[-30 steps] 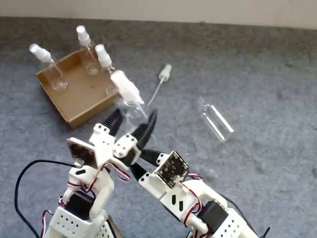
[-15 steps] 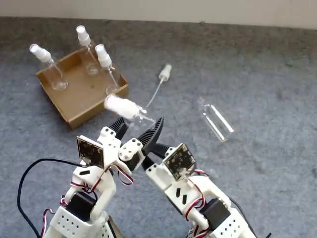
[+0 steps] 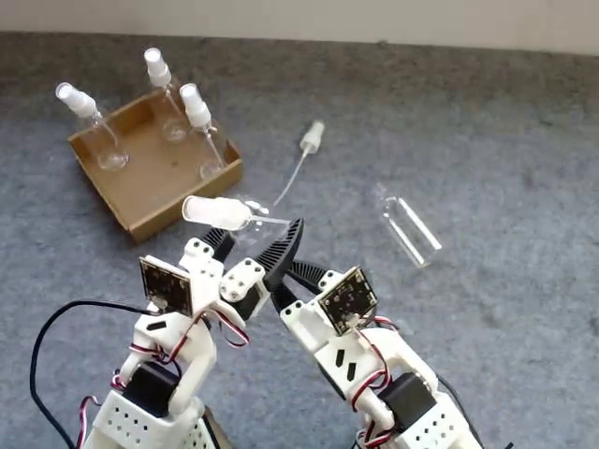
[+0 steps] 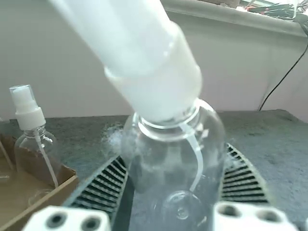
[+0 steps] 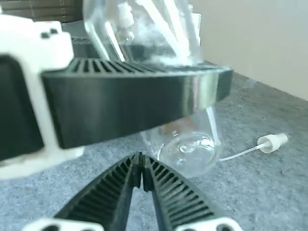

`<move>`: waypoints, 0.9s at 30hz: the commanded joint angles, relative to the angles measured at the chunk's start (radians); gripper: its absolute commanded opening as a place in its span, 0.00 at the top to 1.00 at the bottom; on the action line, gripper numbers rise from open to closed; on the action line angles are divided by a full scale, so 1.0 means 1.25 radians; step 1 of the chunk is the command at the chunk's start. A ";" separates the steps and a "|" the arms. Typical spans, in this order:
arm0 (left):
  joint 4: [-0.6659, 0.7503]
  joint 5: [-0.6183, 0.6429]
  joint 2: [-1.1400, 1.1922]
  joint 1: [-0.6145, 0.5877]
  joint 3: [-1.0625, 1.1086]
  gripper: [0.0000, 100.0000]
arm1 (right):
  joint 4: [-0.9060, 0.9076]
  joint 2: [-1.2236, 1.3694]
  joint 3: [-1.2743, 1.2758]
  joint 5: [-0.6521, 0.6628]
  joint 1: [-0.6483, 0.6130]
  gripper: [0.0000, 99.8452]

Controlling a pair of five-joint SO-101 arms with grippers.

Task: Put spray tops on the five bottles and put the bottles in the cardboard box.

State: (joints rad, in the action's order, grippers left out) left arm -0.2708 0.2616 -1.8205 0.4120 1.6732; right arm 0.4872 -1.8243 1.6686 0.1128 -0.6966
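1. Left gripper (image 3: 250,245) clamps the capped bottle (image 3: 217,211), steeply tilted, at 4 o'clock of the cardboard box (image 3: 178,210).
2. Right gripper (image 5: 142,166) is closed and empty (close beside the left).
3. Risk: the smooth glass slips, or the bottle's base catches the box wall.

It looked like an ordinary carpeted room, a home or office rather than a lab. Grey carpet (image 3: 505,122) ran up to a plain pale wall (image 4: 57,57), and a black cable (image 4: 285,74) hung down below a ledge (image 4: 231,14).
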 commanded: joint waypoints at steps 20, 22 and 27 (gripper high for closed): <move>0.060 -0.147 0.003 -0.532 -0.073 0.91 | -0.026 -0.010 0.101 0.002 0.024 0.99; 0.060 -0.174 0.004 -0.533 -0.110 0.91 | -0.026 -0.010 0.101 0.002 0.024 0.99; 0.059 -0.185 0.064 -0.535 -0.225 0.91 | -0.025 -0.009 0.101 0.001 0.025 0.99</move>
State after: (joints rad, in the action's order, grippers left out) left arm -0.2002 0.0483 -1.8159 -0.2447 1.5459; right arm 0.4733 -1.8259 1.6686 0.1097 -0.6843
